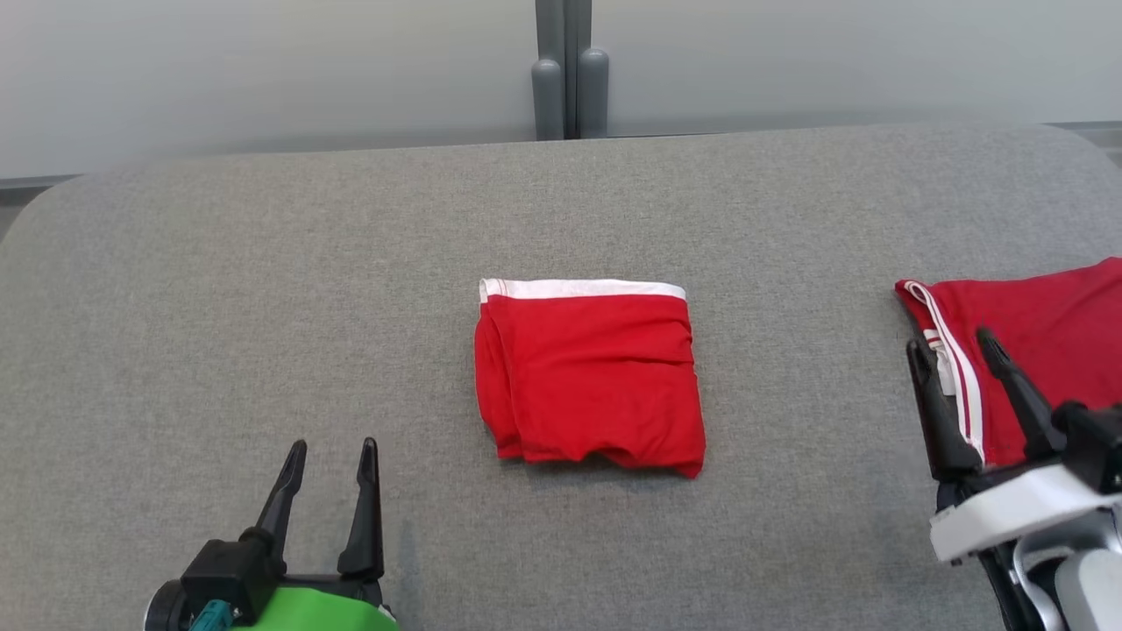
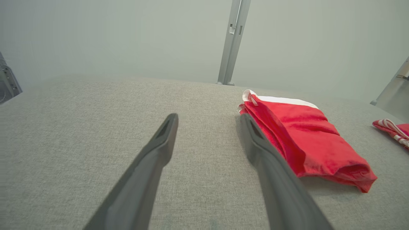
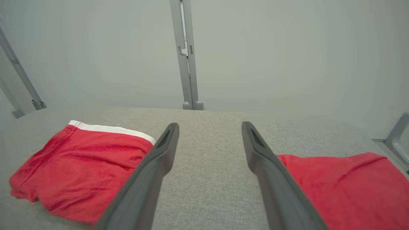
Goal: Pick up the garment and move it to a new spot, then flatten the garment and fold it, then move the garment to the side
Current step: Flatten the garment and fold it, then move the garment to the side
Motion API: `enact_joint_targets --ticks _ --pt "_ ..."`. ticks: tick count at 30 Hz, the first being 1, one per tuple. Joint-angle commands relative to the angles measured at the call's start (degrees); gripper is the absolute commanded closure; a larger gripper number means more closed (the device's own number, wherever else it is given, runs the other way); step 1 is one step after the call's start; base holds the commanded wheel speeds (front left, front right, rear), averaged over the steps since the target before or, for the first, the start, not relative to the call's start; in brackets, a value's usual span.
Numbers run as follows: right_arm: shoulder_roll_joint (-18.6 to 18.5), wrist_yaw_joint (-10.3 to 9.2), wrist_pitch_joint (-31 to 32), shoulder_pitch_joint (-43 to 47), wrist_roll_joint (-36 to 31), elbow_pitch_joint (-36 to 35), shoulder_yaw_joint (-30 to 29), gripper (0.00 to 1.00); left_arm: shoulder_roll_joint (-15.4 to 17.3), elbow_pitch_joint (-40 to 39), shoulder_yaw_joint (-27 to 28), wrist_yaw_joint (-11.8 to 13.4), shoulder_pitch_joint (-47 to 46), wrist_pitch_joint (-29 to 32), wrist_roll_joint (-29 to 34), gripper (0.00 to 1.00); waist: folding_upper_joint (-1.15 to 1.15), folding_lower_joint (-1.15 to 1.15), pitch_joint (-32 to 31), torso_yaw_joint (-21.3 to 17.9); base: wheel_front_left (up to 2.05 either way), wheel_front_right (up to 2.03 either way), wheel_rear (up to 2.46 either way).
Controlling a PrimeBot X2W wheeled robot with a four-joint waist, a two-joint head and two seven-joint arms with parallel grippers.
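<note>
Grey tabletop [image 1: 263, 307] held the folded red garment [image 1: 589, 372] at centre, likely ready for shifting aside. Left gripper [image 1: 333, 444] and right gripper [image 1: 949, 338] hovered near the front edge, jaws wide, empty.

Grey fabric table [image 1: 263, 289] before pale wall [image 1: 263, 61] with grey post [image 1: 570, 70].
</note>
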Motion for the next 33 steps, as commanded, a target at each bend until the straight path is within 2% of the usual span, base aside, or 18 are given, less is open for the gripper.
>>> enact_joint_targets --ticks 1,3,9,14,20,33 --pt "1.4 -0.01 -3.3 2.5 -1.0 2.0 -0.9 0.00 -0.1 0.0 1.1 -0.4 1.0 -0.2 0.8 0.00 0.00 0.00 -0.4 -0.1 0.00 0.00 0.00" --pt "2.3 0.00 -4.8 3.6 -1.0 3.2 -1.2 0.00 -0.2 0.1 1.8 -0.6 1.3 -0.2 1.2 0.00 0.00 0.00 -0.6 0.0 0.00 0.00 0.00" --pt "5.2 -0.02 -8.4 7.9 -6.7 9.6 -4.4 0.00 -0.9 1.8 4.8 -2.4 3.5 -0.3 3.5 0.00 0.00 0.00 -2.9 0.6 0.00 0.00 0.00" --pt "8.6 -0.04 -8.4 12.1 -10.7 6.3 -7.9 0.00 -1.5 3.5 6.4 -4.0 4.3 -0.2 4.9 0.00 0.00 0.00 -4.6 1.4 0.00 0.00 0.00" --pt "10.9 -0.05 -8.4 14.5 -13.1 3.7 -11.0 0.00 -2.1 4.7 8.0 -5.2 4.6 -0.2 6.1 0.00 0.00 0.00 -5.4 1.7 0.00 0.00 0.00" --pt "11.3 -0.05 -8.4 14.5 -14.0 3.3 -11.9 0.00 -3.0 6.3 9.3 -6.1 4.9 -0.2 6.7 0.00 0.00 0.00 -6.3 1.3 0.00 0.00 0.00"
